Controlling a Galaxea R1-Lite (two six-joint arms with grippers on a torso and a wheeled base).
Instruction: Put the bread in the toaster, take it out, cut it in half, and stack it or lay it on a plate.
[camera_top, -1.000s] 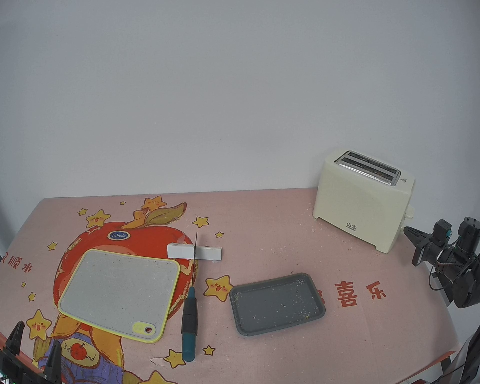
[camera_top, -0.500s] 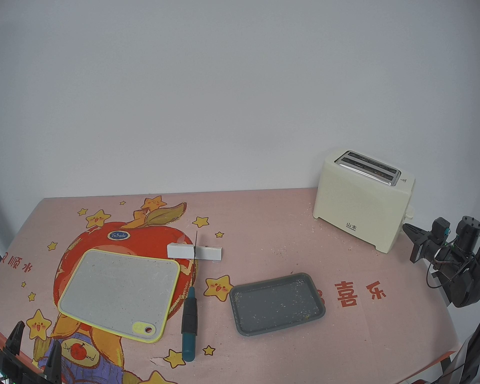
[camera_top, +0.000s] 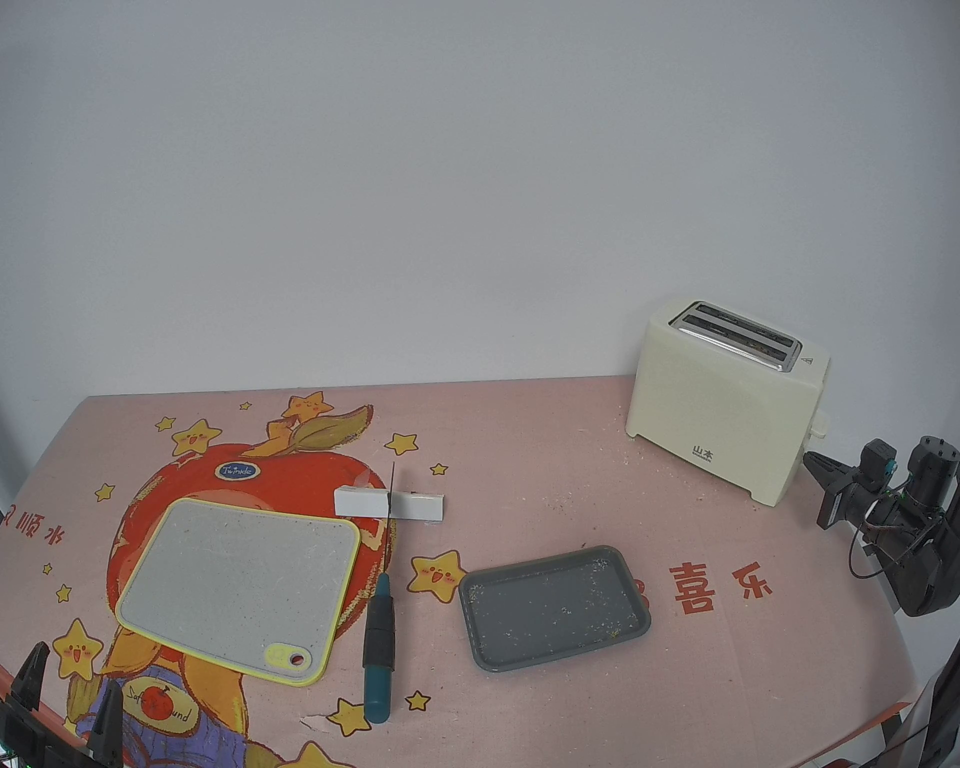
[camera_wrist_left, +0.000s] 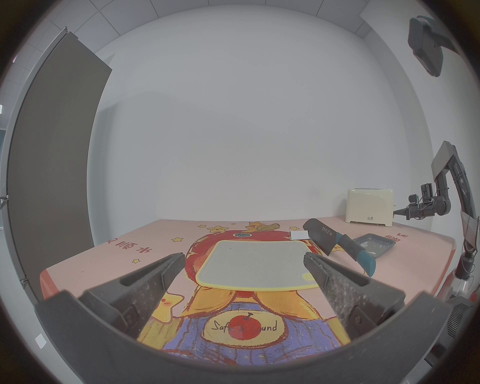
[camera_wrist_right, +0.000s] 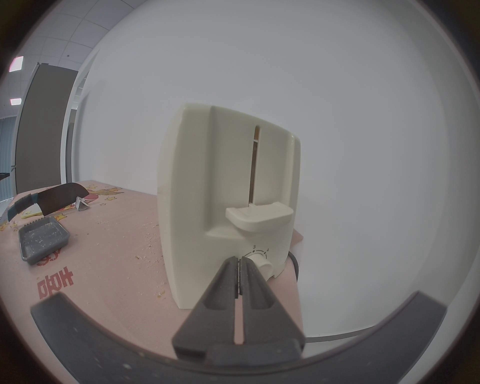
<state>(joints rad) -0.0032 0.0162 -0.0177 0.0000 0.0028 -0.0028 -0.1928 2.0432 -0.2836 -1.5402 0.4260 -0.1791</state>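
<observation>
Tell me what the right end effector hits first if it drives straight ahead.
Probably the toaster: the shut right end effector points at its end face, by the dial below the lever. How far off is unclear.

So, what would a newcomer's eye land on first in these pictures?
The cream toaster at the far right stands out, with the shut right end effector close to its lever side. Left of it sit a grey cutting board, a teal-handled knife and a dark tray.
</observation>
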